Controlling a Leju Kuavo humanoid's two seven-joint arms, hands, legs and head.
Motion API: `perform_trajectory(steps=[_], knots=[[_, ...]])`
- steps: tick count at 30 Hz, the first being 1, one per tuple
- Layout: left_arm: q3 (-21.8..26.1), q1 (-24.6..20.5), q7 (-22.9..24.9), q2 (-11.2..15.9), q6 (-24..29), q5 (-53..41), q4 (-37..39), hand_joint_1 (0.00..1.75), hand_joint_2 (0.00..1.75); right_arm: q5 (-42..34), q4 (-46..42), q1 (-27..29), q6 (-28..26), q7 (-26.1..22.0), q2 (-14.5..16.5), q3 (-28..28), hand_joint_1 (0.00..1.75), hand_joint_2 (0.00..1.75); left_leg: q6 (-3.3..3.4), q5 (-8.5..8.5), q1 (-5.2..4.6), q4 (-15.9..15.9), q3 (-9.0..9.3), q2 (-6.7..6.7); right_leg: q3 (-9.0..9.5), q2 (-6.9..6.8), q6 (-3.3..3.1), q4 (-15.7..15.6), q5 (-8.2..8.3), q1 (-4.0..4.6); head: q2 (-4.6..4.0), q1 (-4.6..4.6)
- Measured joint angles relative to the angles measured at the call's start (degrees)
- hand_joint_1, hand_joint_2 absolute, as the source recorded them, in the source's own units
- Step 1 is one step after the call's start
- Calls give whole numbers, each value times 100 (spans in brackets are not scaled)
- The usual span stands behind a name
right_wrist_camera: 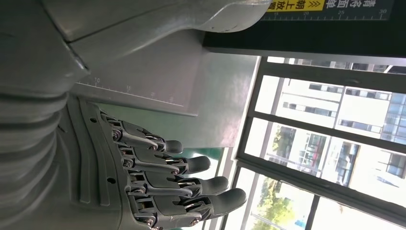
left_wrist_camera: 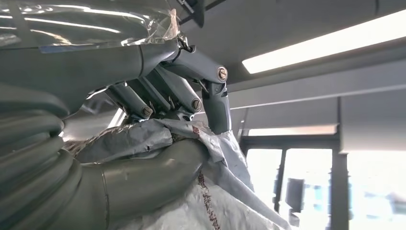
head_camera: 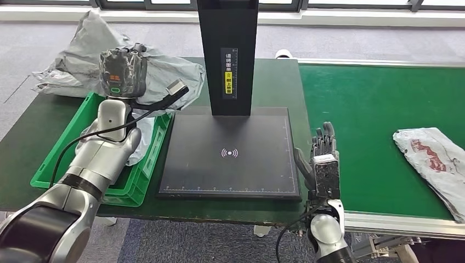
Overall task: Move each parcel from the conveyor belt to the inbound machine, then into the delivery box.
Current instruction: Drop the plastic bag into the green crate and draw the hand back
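Fingers [left_wrist_camera: 210, 103] of our left hand [head_camera: 123, 72] are curled down onto a grey bag [left_wrist_camera: 143, 136], pinching crumpled film against the thumb in the left wrist view, so that hand is holding the bag. From the head view the hand is raised over the far end of the green box [head_camera: 49, 170] at the left of the table, and the bag [head_camera: 164, 74] spreads behind and beside it as a loose, wrinkled heap draping over the box's far rim. We judge this bag to be light and soft, with slick film that folds wherever it is squeezed; a bunched fold, as taken now, looks a safer hold than a flat face, and whatever is inside could slide and shift the weight. Our right hand [head_camera: 323, 164] stands upright at the near right corner of the scanner plate [head_camera: 230, 153], fingers straight and slightly apart, holding nothing. A second bag [head_camera: 433, 159] lies flat on the green belt [head_camera: 362, 109], well to the right of that hand and apart from its fingers. We expect it to handle the same way: limp and slippery, best pinched at a raised wrinkle or scooped at an edge. Since the held bag is already over the box, we judge the first parcel to be at its last step, and the one on the belt not yet begun.
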Motion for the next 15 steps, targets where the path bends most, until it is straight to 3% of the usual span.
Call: perform_trajectory(steps=[2,5,9,12,15], knots=[[67,-23,129,82,-265,-55,196,175,175,-16,44,-43,8,-1,-8,0,0,175,0,0,1,0,-3,-8,2,-4,-1,0,0,0,1,1],[147,-87,382,205,-1204,-87,687,171,175,-49,173,-187,58,1,-10,0,0,175,1,0,1,-1,-4,-4,0,1,-1,1,0,-2,-1,1],[279,-111,507,312,-2161,4,1399,2,175,-69,375,-317,112,15,-22,0,0,175,0,0,0,1,-4,5,-6,12,-1,0,3,-2,-1,1],[359,-123,577,334,-2818,85,1779,0,175,-71,452,-318,160,20,-29,0,0,175,0,0,0,1,-7,-2,-6,8,-2,1,2,-1,-1,1],[478,-139,583,330,-3042,259,1981,0,175,-71,480,-302,200,43,-37,0,0,175,0,-1,0,1,-7,-1,-7,8,-3,1,0,-1,-1,1]])
